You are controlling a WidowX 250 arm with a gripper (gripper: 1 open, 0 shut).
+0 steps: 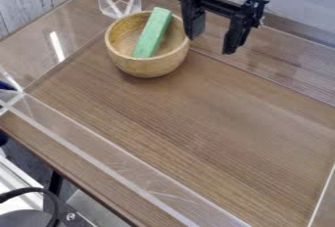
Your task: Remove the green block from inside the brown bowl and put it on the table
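Note:
A light green block (153,33) lies tilted inside the brown bowl (127,65), its far end leaning up on the rim. The bowl stands at the back left of the wood-grain table (197,133). My black gripper (216,37) hangs just to the right of the bowl, pointing down. Its two fingers stand wide apart with nothing between them, and it is open. The left finger is close beside the bowl's right rim, apart from the block.
Clear acrylic walls (78,151) run along the table's edges, near the front left and behind the bowl. A black chair part (33,206) shows below the front left corner.

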